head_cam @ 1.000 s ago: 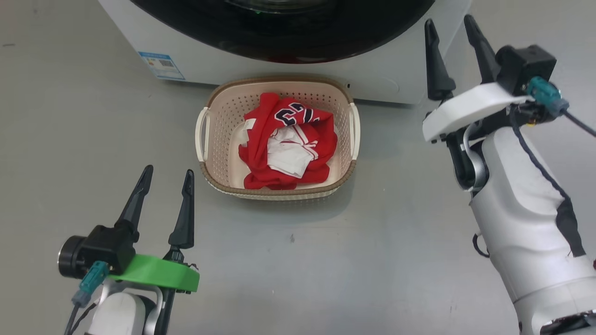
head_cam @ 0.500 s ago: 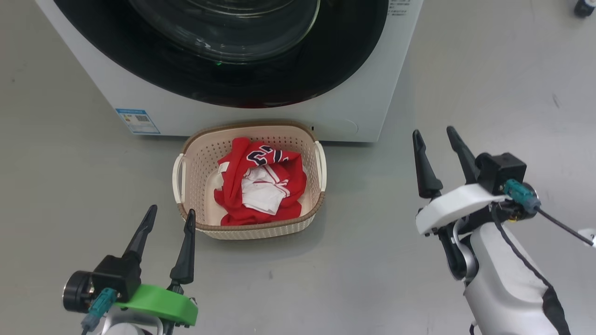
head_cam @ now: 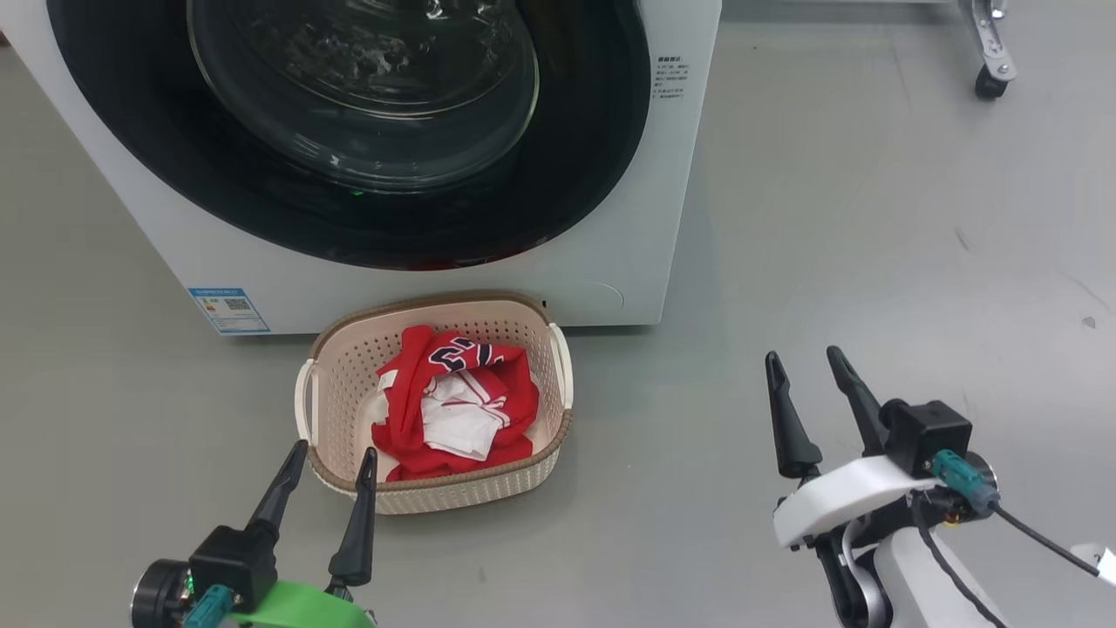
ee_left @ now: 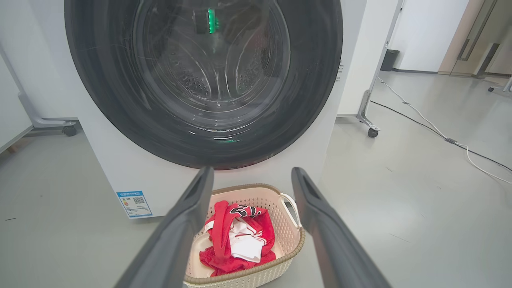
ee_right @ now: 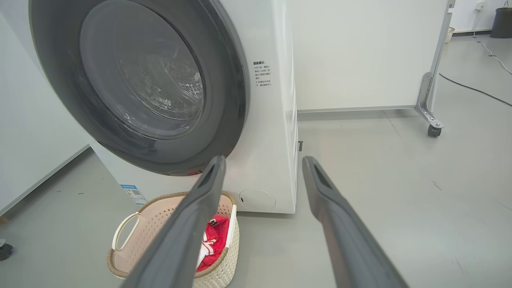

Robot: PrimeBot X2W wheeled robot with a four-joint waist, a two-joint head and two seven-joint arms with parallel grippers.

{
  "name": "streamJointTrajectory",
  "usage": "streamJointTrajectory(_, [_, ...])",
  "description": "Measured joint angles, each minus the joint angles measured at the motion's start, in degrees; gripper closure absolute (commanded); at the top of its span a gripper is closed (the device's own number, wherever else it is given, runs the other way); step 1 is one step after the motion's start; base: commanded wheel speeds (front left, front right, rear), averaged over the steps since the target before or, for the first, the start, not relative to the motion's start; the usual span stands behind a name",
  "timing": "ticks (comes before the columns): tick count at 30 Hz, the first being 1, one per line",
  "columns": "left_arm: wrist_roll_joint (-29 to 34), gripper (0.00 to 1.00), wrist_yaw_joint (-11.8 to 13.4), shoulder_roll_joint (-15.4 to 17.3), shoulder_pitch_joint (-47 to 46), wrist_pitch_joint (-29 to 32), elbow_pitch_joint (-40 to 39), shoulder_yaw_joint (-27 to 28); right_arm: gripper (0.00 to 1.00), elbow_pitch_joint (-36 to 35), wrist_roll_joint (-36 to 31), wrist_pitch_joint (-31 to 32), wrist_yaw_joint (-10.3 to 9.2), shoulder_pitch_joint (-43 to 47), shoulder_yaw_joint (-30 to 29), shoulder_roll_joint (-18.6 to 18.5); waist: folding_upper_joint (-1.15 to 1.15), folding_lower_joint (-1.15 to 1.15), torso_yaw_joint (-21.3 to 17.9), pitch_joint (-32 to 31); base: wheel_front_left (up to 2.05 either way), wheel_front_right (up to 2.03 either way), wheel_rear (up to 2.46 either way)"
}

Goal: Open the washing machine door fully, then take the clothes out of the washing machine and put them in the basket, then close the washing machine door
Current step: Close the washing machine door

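- washing machine (head_cam: 645, 262): white front-loader; washing machine door (head_cam: 362, 96) shut flush against its front.
- basket (head_cam: 436, 499): on the grey floor (head_cam: 828, 218), just before the machine.
- clothes (head_cam: 453, 410): red and white, heaped inside the basket.
- left gripper (head_cam: 336, 450): fingers spread, empty, at the basket's near corner.
- right gripper (head_cam: 802, 354): fingers spread, empty, well apart to the right.

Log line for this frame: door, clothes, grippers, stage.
door: shut | clothes: in basket | left gripper: open, empty | right gripper: open, empty | stage: looks done
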Motion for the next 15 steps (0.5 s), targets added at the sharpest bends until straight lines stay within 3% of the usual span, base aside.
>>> streamJointTrajectory(15, [0.0,0.0,0.3,0.0,3.2,1.0,-1.5,-1.2,0.0,-3.9,-1.1,0.0,-2.07,8.4,0.4,0.4,0.0,0.0,-1.6,-3.4,0.0,0.0,0.0])
